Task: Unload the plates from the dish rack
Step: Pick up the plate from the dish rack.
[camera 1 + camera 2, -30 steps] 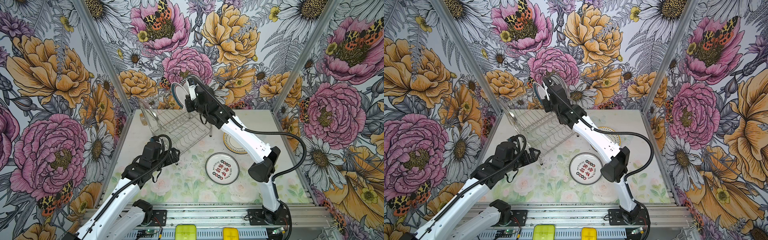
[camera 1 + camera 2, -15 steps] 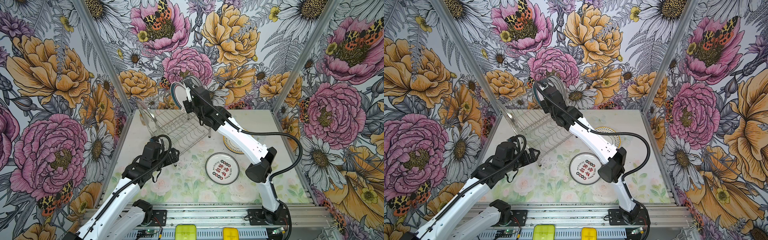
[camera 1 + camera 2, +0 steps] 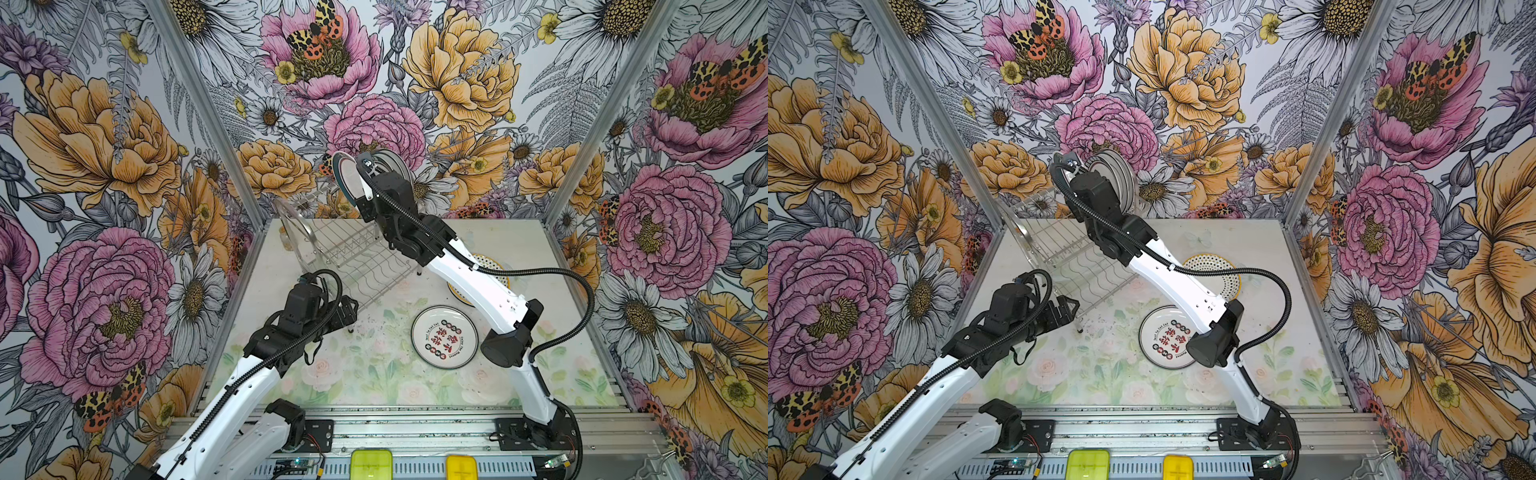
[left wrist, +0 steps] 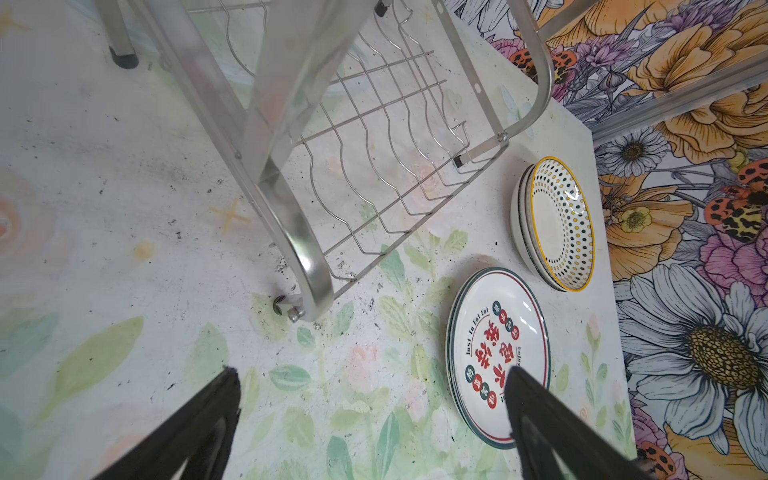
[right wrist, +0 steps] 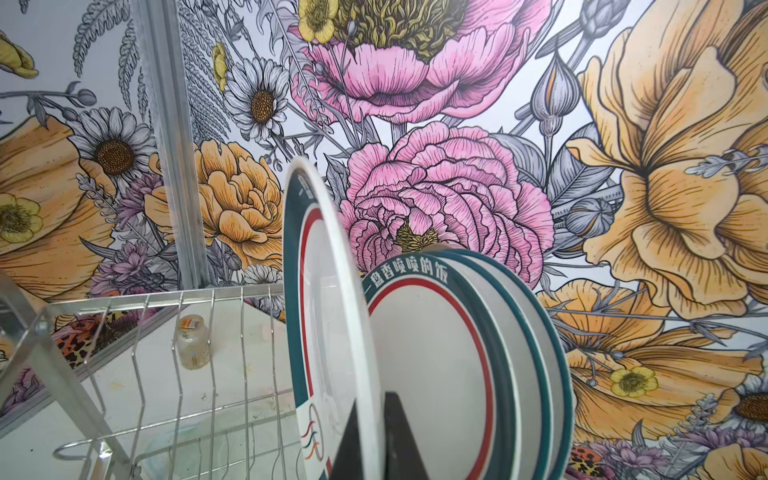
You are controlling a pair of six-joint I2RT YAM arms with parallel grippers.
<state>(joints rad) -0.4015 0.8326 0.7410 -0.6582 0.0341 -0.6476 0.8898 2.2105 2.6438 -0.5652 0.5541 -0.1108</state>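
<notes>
My right gripper (image 5: 374, 419) is shut on the rim of an upright white plate with a teal-and-red band (image 5: 328, 299). In a top view this plate (image 3: 344, 176) is at the rack's far end, by the back wall. It stands a little apart from several banded plates (image 5: 478, 353) still upright in the dish rack's (image 3: 357, 257) upper tier, and its top is higher than theirs. My left gripper (image 4: 370, 372) hangs open and empty over the table near the rack's front foot. A plate with red characters (image 3: 444, 337) and a stack topped by a yellow-rimmed dotted plate (image 4: 557, 224) lie flat on the table.
The rack's lower tier (image 4: 374, 174) holds nothing. A small glass jar (image 5: 192, 340) stands on the table behind the rack. Flowered walls close in the back and both sides. My right arm (image 3: 469, 282) reaches over the dotted plate stack.
My right gripper has closed the last bit on the plate's rim and shifted slightly left and up with it. The left arm has not moved.
</notes>
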